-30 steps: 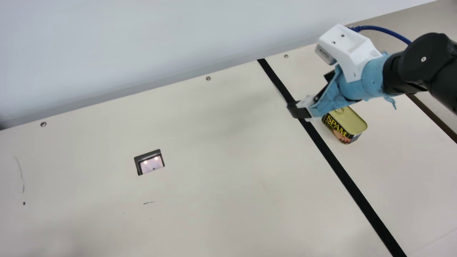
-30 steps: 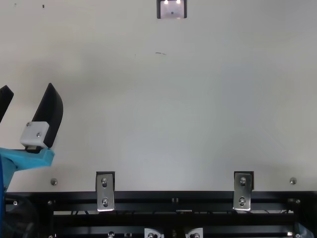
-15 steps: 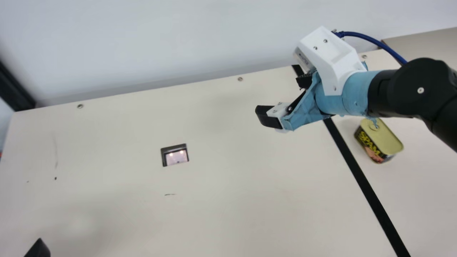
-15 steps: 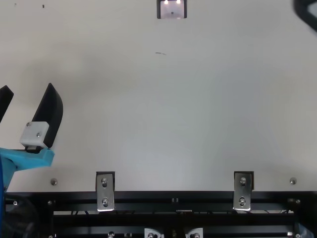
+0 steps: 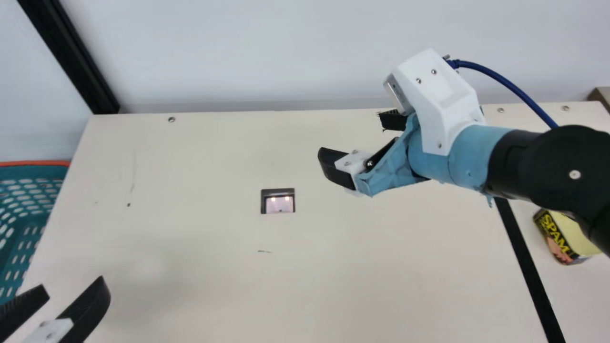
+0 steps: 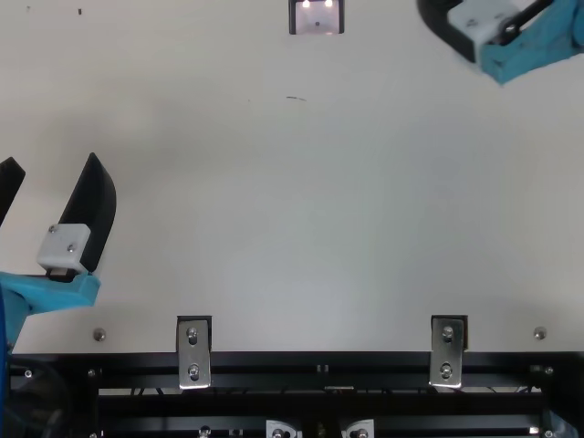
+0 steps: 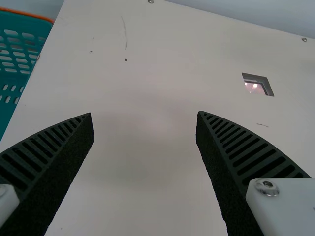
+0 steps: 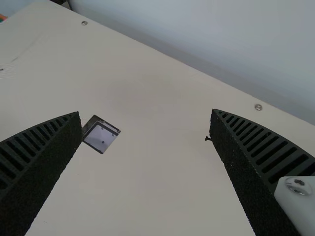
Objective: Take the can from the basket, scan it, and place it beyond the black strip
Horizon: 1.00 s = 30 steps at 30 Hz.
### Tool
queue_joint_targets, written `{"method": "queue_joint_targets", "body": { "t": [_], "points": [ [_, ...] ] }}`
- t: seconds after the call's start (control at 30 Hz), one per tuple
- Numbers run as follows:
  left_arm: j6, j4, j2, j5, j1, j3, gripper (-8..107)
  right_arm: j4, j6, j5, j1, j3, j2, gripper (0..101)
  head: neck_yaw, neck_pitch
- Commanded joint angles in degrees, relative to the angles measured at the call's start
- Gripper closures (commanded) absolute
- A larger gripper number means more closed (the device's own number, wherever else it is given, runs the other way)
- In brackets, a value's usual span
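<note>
Jaws gape on the left gripper (image 5: 73, 283) and right gripper (image 5: 350, 133), the latter now nearer the scanner (image 5: 278, 205); the can (image 5: 556, 240) lies well outside both, beyond the black strip (image 5: 529, 271).

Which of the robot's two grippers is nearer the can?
The right gripper: it hangs open across the black strip from the can; the left gripper is farther off, on the same side.

The can (image 5: 567, 239) reads "SPAM" (yellow capitals, sideways).
</note>
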Motion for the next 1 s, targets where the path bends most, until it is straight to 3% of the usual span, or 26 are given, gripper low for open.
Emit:
{"method": "queue_joint_targets", "body": {
  "t": [0.0, 0.47, 0.53, 0.73, 0.97],
  "points": [
    [0.0, 0.0, 0.0, 0.0, 0.0, 0.0, 9, 0.3, -0.2, -0.6, 0.3, 0.1, -0.2, 0, 0.9, 1.5],
    [0.0, 0.0, 0.0, 0.0, 0.0, 0.0, 9, 0.2, -0.2, -1.7, 1.2, 0.5, -0.8, 0, 0.9, 1.5],
    [0.0, 0.0, 0.0, 0.0, 0.0, 0.0, 9, -1.8, 1.8, -2.3, 1.5, 0.3, -0.6, 0, 0.9, 1.5],
    [-0.3, -0.8, -1.5, -2.1, 0.5, -0.1, 9, -9.7, 9.9, -9.8, -0.1, 1.3, -0.3, 0, 0.9, 1.5],
    [-1.1, -2.2, -6.2, -6.0, 1.9, 1.0, 9, -19.9, 20.4, -19.9, -4.0, 7.8, -4.0, 0, 0.9, 1.5]
  ]
}}
